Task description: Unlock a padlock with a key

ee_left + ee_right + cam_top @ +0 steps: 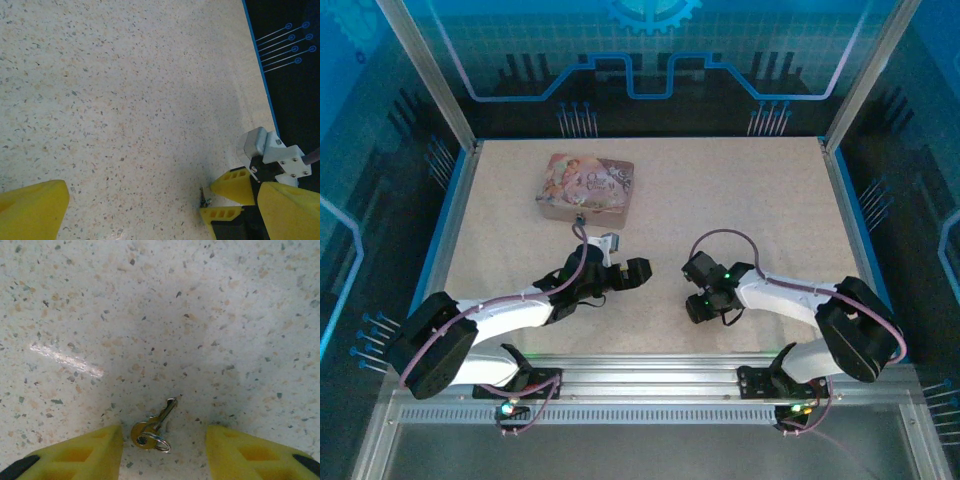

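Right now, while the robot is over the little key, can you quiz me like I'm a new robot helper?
1. True or false: the right gripper holds the small brass key with its silver ring up in the air.
2. Where is the key? A) lying on the speckled table between the right gripper's yellow fingers, untouched; B) inside a blue cup; C) hanging from a hook.
3. Fill in: the left gripper is ____.
Key: 1 false; 2 A; 3 open.

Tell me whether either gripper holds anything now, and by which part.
Nothing is held. The key lies loose between the right gripper's open jaws; the left gripper is open, empty.
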{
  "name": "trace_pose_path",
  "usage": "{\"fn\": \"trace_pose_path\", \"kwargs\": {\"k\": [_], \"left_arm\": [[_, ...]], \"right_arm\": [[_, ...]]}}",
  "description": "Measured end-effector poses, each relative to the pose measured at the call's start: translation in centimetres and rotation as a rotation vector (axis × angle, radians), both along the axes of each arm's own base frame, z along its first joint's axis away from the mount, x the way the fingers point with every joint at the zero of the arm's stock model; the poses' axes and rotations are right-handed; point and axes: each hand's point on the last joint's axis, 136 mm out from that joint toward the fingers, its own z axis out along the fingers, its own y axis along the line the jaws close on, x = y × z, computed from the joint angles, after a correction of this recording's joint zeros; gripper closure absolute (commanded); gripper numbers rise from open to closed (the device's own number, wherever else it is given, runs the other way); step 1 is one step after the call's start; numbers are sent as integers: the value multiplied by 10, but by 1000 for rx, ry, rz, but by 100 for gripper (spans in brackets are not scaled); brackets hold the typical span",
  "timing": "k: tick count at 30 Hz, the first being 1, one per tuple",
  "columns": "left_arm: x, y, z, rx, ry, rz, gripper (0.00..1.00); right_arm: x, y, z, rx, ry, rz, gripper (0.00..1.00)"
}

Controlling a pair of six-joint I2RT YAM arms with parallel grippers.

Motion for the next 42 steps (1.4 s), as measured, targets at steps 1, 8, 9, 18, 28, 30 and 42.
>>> {"fn": "trace_pose_path", "kwargs": {"k": [1,8,9,18,28,30,42], "left_arm": [[0,0,0,0,0,0,2],[0,0,0,0,0,0,2],[0,0,0,1,0,0,2],[0,0,0,2,-1,-1,2],[1,1,2,3,-8,5,2],[1,1,2,2,-9,5,1],[1,1,2,3,-11,8,1]], "right_arm": [[0,0,0,-2,0,1,55],[2,4,0,3,4,4,59],[2,4,0,3,3,4,60],[3,1,-1,-14,1,-3,67],[3,1,-1,-18,4,-18,76],[3,1,0,-16,4,-23,78],[-4,-1,2,-14,16,-39,89]]}}
